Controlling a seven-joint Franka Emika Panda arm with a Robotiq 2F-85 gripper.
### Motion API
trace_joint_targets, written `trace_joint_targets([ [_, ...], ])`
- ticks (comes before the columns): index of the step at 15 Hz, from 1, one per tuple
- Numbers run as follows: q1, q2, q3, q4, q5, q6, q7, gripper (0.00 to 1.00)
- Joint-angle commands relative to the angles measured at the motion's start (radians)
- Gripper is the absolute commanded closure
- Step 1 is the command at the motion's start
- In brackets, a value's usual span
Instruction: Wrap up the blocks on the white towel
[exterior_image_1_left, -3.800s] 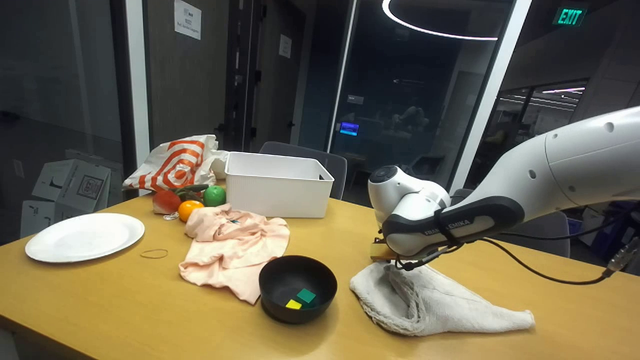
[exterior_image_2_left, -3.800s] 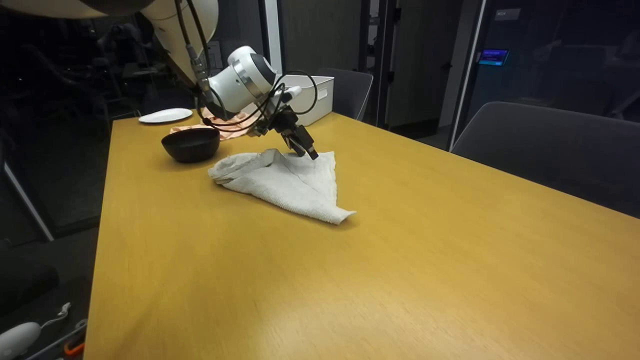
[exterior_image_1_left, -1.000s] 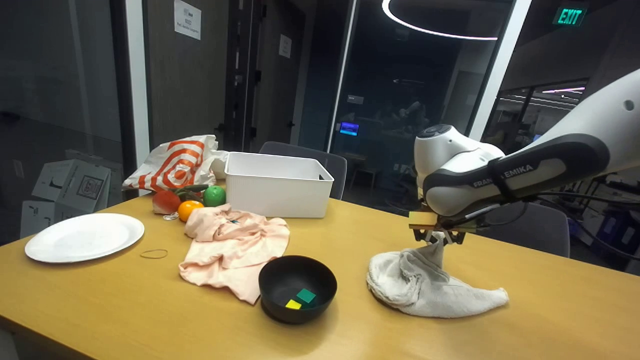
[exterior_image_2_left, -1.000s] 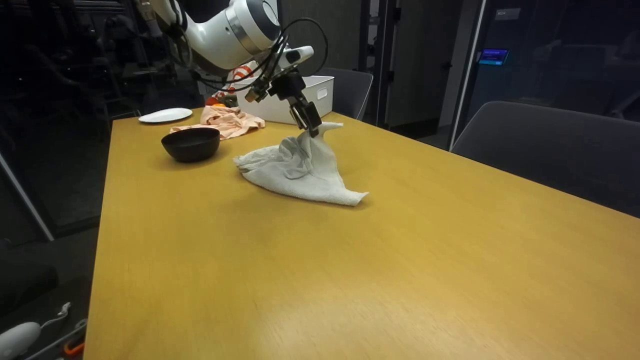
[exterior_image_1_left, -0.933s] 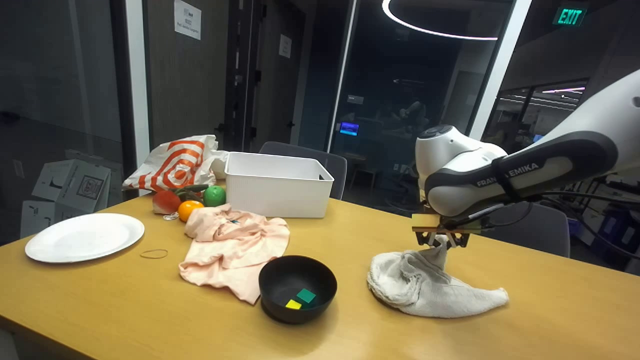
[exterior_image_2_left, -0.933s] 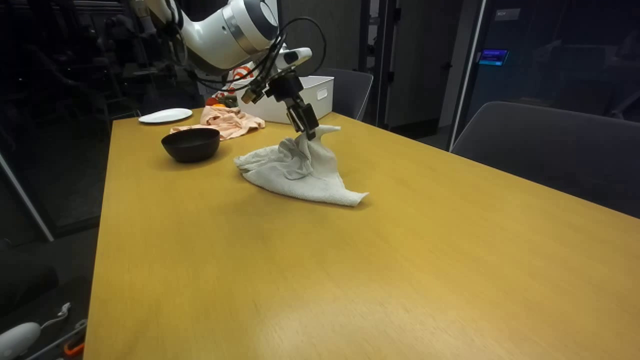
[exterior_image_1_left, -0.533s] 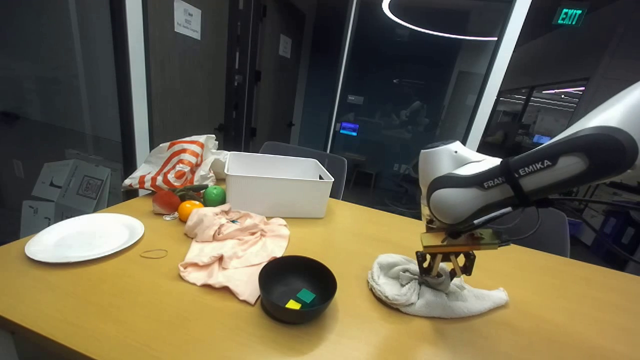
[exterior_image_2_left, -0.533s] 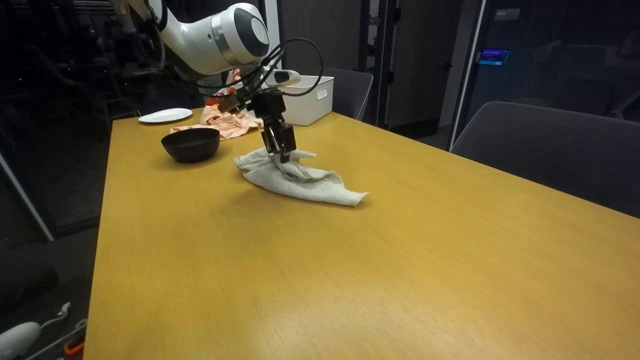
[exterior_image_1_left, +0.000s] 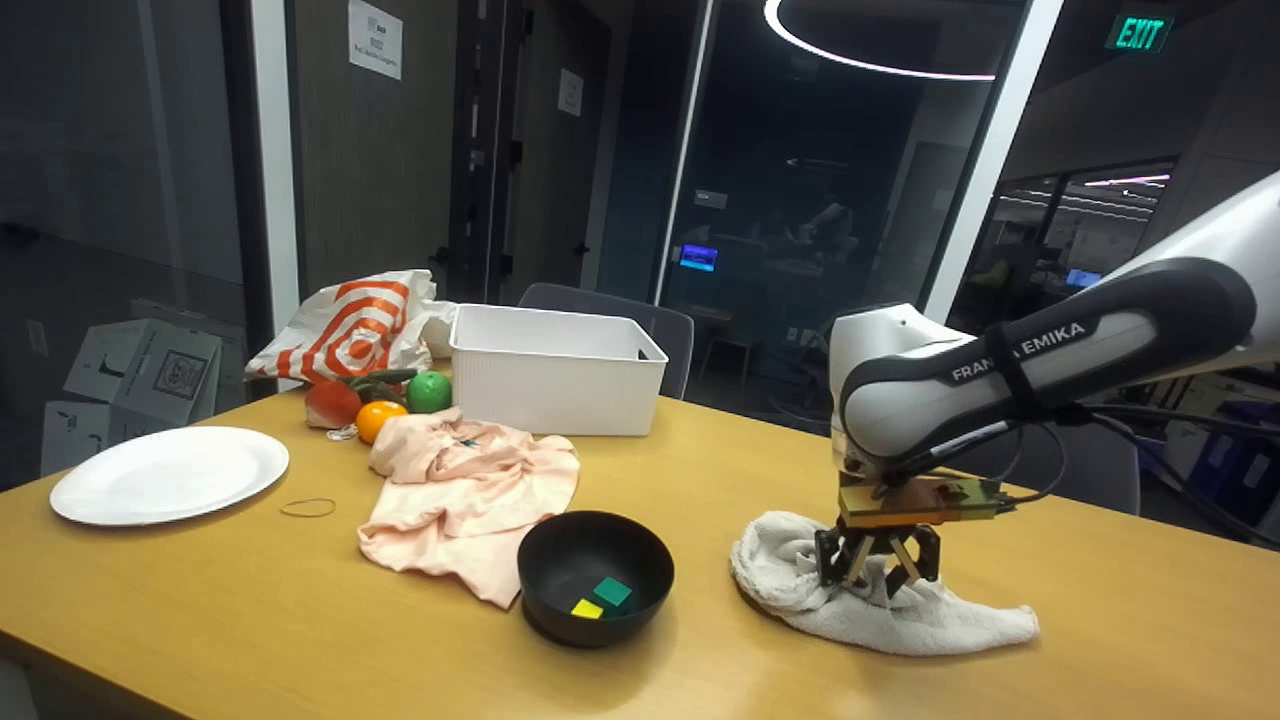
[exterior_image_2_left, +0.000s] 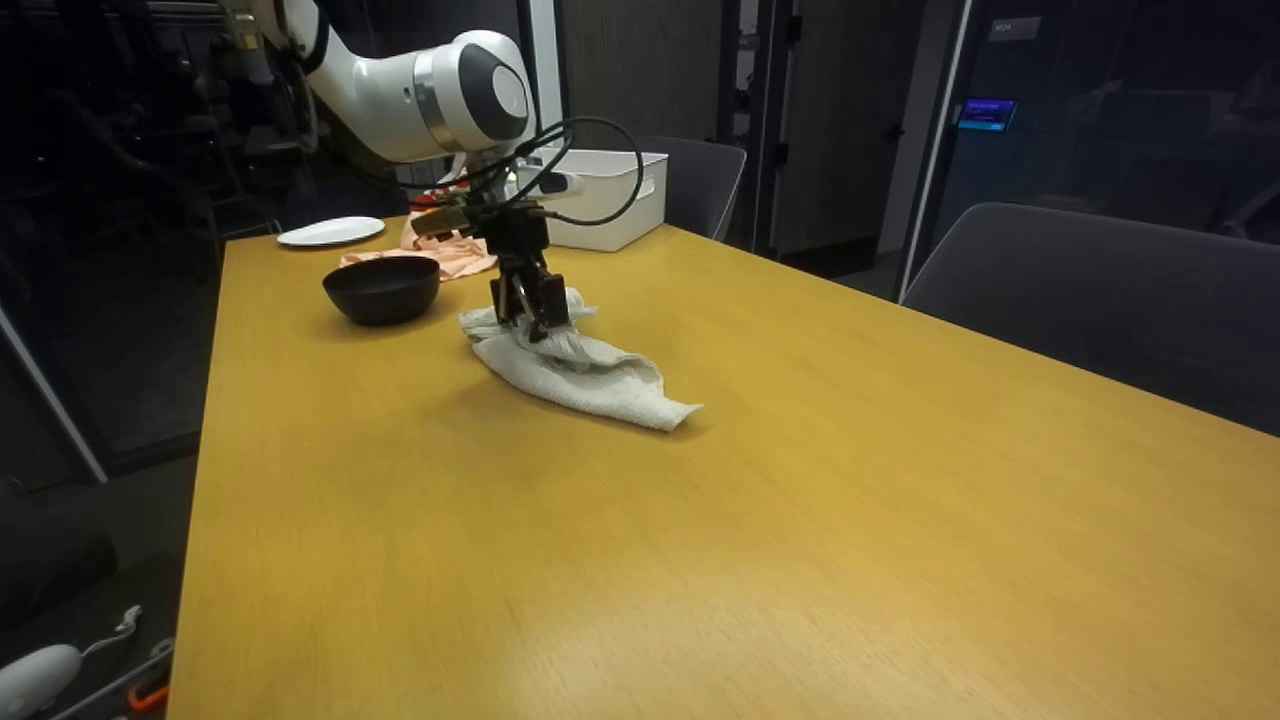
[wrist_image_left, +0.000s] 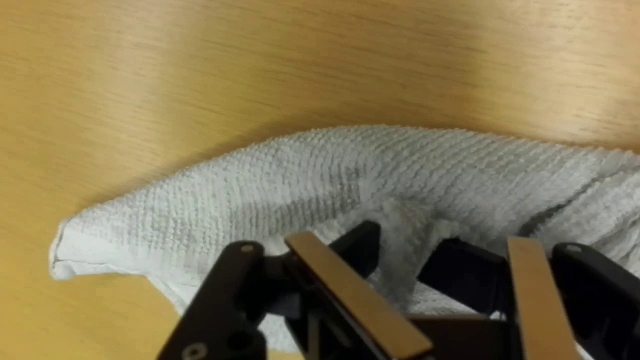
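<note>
The white towel (exterior_image_1_left: 935, 628) lies folded and bunched on the table in both exterior views, with one narrow end pointing away from the bowl. My gripper (exterior_image_1_left: 862, 585) points down into the middle of its folds. In the wrist view the gripper (wrist_image_left: 404, 256) is partly open: a gap separates its dark fingers (wrist_image_left: 362, 250), and a crumpled towel fold stands between them. The fold looks loose there, though the pads may brush it. No blocks show on the towel (exterior_image_2_left: 600, 388); its folds hide whatever lies inside.
A black bowl (exterior_image_1_left: 540, 590) holding a green piece (exterior_image_1_left: 611, 591) and a yellow piece (exterior_image_1_left: 587, 609) stands beside the towel. Farther off are a pink cloth (exterior_image_1_left: 470, 500), a white bin (exterior_image_1_left: 550, 390), a white plate (exterior_image_1_left: 170, 475), toy produce (exterior_image_1_left: 430, 391) and a bag (exterior_image_1_left: 350, 330).
My gripper has come down with the raised towel corner, laying it over the bundle. Its fingers have since spread apart. The towel's narrow end has shifted slightly.
</note>
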Motion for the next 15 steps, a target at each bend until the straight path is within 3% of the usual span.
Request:
trace_joint_targets([
  [1, 0.046, -0.056, -0.062, -0.02, -0.136, -0.039, 0.14, 0.45],
  [4, 0.019, -0.092, -0.062, -0.022, -0.151, -0.124, 0.174, 0.2],
  [7, 0.0, -0.103, -0.071, -0.026, -0.166, -0.168, 0.212, 0.01],
  [15, -0.039, 0.025, -0.11, -0.007, -0.158, -0.106, 0.628, 0.0],
])
